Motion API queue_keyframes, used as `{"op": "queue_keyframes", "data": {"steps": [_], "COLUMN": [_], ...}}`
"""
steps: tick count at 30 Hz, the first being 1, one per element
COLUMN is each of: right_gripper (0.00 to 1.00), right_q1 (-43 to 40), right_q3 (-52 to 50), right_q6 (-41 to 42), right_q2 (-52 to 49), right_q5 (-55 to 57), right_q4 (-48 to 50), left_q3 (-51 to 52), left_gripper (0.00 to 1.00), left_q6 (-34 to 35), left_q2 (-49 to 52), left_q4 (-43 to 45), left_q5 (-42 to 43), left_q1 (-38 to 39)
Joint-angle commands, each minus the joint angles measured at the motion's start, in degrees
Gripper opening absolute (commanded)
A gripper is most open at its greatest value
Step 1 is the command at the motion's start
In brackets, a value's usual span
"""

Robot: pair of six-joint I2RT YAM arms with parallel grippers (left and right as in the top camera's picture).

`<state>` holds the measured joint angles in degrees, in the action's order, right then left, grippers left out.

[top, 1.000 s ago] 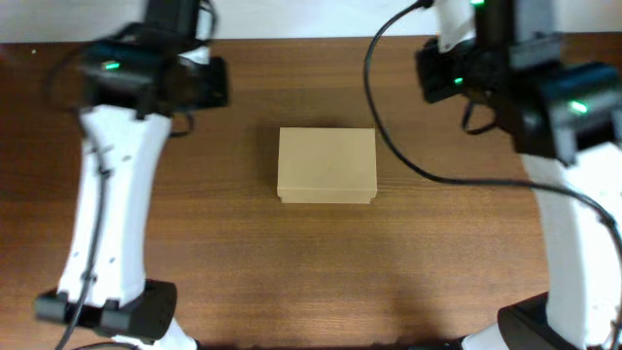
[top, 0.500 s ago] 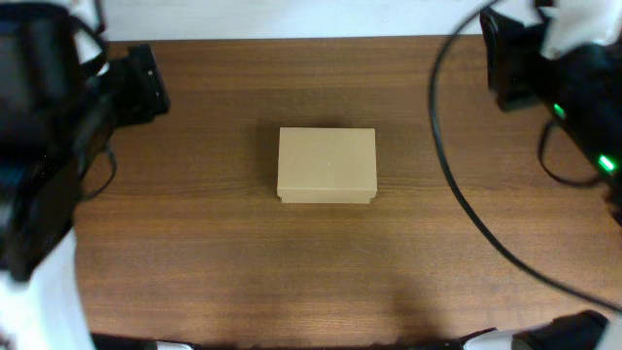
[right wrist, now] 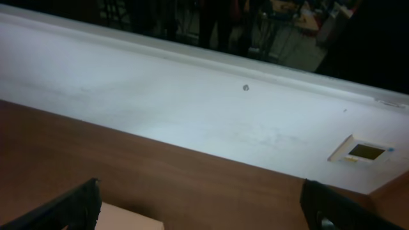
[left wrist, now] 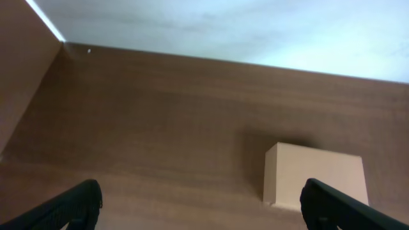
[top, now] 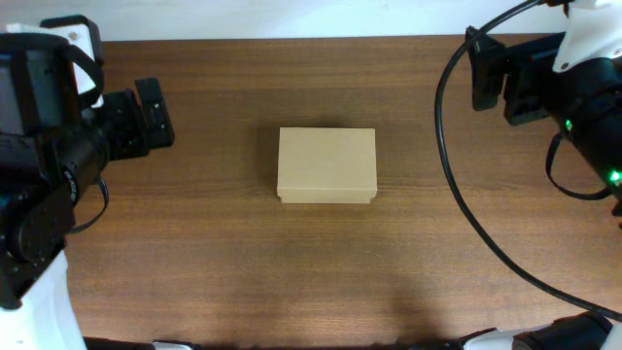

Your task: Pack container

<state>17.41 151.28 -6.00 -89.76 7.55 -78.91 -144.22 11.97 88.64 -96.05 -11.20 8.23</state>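
The container [top: 327, 165] is a plain tan cardboard box lying shut in the middle of the wooden table [top: 243, 262]. My left gripper [top: 161, 115] hovers well to its left, open and holding nothing. In the left wrist view the container [left wrist: 316, 176] sits ahead on the right, and the left gripper [left wrist: 204, 214] shows its two dark fingertips [left wrist: 77, 204] far apart. My right gripper [top: 483, 70] is at the far right, also open and holding nothing. The right wrist view shows only a corner of the container [right wrist: 128, 222] beside the wide-spread right gripper [right wrist: 201, 214].
A white wall [right wrist: 192, 108] rises behind the table's far edge, with a small wall plate [right wrist: 361, 151] on it. A black cable [top: 457, 185] loops from the right arm over the table's right side.
Both grippers have gone from shut to wide open. Both arms have lifted and swung outward, away from the box. The box has not moved.
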Motion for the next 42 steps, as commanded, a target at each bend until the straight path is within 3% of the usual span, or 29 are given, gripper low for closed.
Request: {"op": "queue_keyframes", "data": {"steps": [1, 30, 36, 42], "right_gripper": [0.99, 0.99, 0.99, 0.99], "right_q1": [0.5, 0.5, 0.3, -5.6], "right_q3": [0.0, -1.2, -14.6, -42.0], "right_q6": [0.5, 0.5, 0.5, 0.5], "right_q2": [0.3, 3.3, 13.2, 28.7], "right_q5": [0.9, 4.3, 4.9, 2.8], "right_q4": [-0.6, -2.2, 0.6, 14.1], "left_q3": [0.0, 0.0, 0.0, 0.0], "left_gripper": [1.00, 1.00, 1.00, 1.00], "left_q6": [-0.1, -0.1, -0.1, -0.1], "left_q2": [-0.1, -0.1, -0.1, -0.1], "left_q4": [-0.5, -0.6, -0.6, -0.6], "left_q5": [-0.6, -0.6, -0.6, -0.6], "left_q1": [-0.2, -0.2, -0.2, -0.2]}}
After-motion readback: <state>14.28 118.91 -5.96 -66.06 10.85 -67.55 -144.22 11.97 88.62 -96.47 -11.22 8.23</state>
